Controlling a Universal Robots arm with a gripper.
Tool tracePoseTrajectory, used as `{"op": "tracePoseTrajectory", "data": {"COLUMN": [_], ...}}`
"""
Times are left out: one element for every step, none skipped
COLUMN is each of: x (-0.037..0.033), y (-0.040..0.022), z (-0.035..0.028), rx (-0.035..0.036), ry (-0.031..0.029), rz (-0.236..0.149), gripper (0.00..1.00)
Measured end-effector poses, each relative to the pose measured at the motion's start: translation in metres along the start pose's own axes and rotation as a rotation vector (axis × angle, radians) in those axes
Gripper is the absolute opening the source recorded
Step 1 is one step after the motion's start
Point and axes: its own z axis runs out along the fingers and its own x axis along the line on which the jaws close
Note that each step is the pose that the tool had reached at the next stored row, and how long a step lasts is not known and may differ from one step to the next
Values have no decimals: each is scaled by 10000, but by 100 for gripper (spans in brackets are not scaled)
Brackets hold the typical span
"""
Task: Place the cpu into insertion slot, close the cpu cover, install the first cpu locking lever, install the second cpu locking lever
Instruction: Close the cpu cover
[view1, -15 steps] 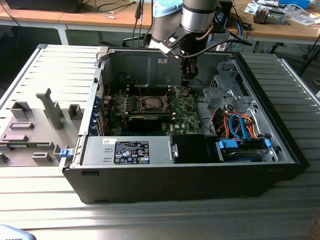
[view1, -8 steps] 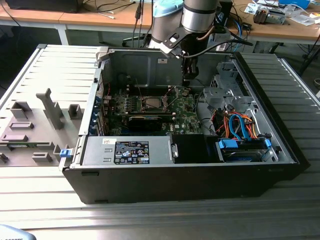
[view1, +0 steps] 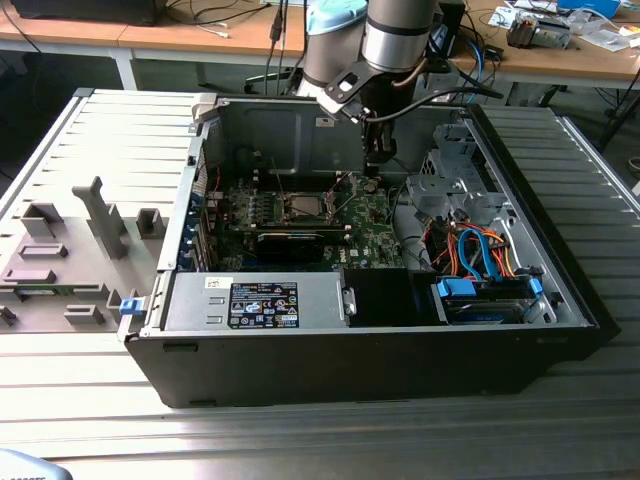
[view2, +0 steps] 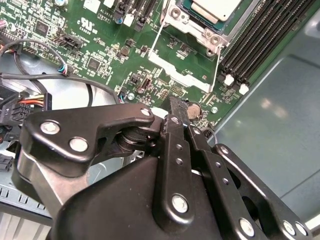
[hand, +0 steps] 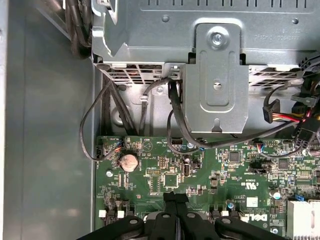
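Note:
My gripper (view1: 378, 162) hangs shut inside the open computer case, with nothing between its fingers. It is over the green circuit board, to the exterior view's right of the insertion slot (view1: 301, 208). In the second wrist view its tips (view2: 175, 107) are a short way from the slot's metal rim (view2: 200, 29). The cpu (view2: 220, 7) lies in the slot with its pale face up. A thin grey frame, apparently the cpu cover (view2: 175, 74), stands raised from the slot's edge towards the gripper, with a thin wire arm along each side. In the first wrist view the tips (hand: 175, 198) are over the board near a coin cell (hand: 129, 161).
Black memory slots (view2: 260, 45) run beside the socket. A long black card (view1: 290, 242) lies in front of it. The drive cage (hand: 215, 75), loose cables (view1: 470, 250) and the case walls (view1: 280, 125) close in around the gripper. A grey fixture tray (view1: 70, 250) sits outside, at the exterior view's left.

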Motion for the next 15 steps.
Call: {"op": "tracePoseTrajectory", "data": {"x": [0, 0, 0, 0, 0, 0, 1, 1, 1, 1, 1, 1, 1, 1, 1], "y": [0, 0, 0, 0, 0, 0, 0, 0, 0, -1, -1, -1, -1, -1, -1], "z": [4, 10, 16, 19, 23, 27, 31, 35, 40, 46, 50, 53, 56, 60, 64], "rx": [0, 0, 0, 0, 0, 0, 0, 0, 0, 0, 0, 0, 0, 0, 1], "ry": [0, 0, 0, 0, 0, 0, 1, 0, 0, 0, 0, 0, 0, 0, 0], "rz": [0, 0, 0, 0, 0, 0, 0, 0, 0, 0, 0, 0, 0, 0, 0], "gripper": [11, 11, 11, 11, 11, 11, 11, 11, 11, 11, 11, 11, 11, 11, 11]}}
